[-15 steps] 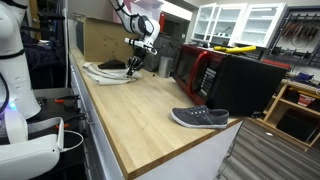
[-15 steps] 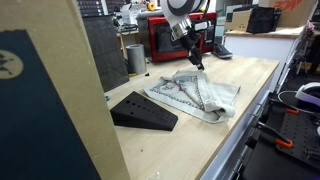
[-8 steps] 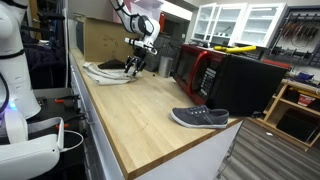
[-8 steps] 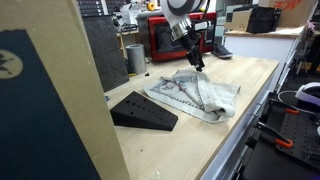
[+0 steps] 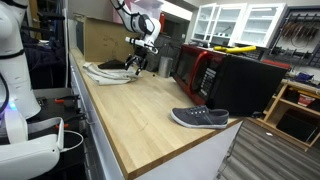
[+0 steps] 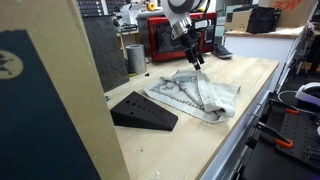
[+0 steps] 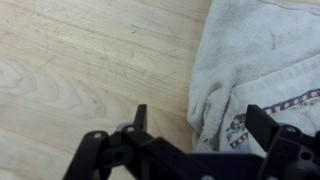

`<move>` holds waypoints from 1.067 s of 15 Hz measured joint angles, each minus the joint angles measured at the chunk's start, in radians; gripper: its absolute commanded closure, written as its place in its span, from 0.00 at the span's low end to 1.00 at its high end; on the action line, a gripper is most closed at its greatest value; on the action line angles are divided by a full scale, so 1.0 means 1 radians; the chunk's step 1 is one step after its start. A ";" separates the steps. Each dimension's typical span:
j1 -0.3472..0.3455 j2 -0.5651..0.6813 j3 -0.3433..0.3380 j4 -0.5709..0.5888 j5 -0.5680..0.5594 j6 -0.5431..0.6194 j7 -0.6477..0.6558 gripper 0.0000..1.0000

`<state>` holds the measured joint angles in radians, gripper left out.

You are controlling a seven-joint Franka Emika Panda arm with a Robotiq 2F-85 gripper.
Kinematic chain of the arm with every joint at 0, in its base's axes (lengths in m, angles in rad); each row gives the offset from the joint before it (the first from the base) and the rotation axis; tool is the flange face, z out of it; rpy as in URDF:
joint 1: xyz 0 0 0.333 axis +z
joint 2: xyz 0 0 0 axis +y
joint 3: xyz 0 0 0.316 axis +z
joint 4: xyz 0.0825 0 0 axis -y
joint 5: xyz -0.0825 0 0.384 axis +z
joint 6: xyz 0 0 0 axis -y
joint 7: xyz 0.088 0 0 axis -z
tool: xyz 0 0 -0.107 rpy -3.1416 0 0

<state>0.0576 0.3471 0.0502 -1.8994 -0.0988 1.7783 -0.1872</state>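
A crumpled pale grey towel (image 5: 108, 72) with a patterned band lies on the wooden counter (image 5: 150, 110), shown in both exterior views and in the wrist view. My gripper (image 6: 198, 63) hangs just above the towel (image 6: 195, 95), over its edge toward the microwave. In the wrist view the gripper (image 7: 200, 115) is open, its black fingers (image 7: 139, 115) standing wide on either side of a raised fold of the towel (image 7: 260, 60). Nothing is held between them. Bare wood shows to the left of the fold.
A grey shoe (image 5: 200, 118) lies near the counter's front corner. A red and black microwave (image 5: 205, 70) stands behind the towel, with a metal cup (image 6: 136, 58) beside it. A black wedge (image 6: 142, 110) sits on the counter near the towel. A counter edge (image 6: 250, 125) runs close by.
The jaws have spread from nearly shut to wide open above the towel. The arm has hardly moved, and the towel lies where it was.
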 measured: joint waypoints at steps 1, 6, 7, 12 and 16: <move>0.000 -0.001 0.000 0.000 0.000 0.000 -0.001 0.00; 0.003 -0.012 0.018 -0.002 0.001 -0.005 -0.001 0.00; 0.005 -0.015 0.022 -0.004 0.002 -0.006 -0.001 0.00; 0.015 -0.022 0.042 -0.008 0.002 -0.006 -0.001 0.51; 0.024 -0.022 0.045 -0.012 0.002 -0.006 -0.001 0.80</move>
<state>0.0812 0.3246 0.0950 -1.9116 -0.0969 1.7718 -0.1883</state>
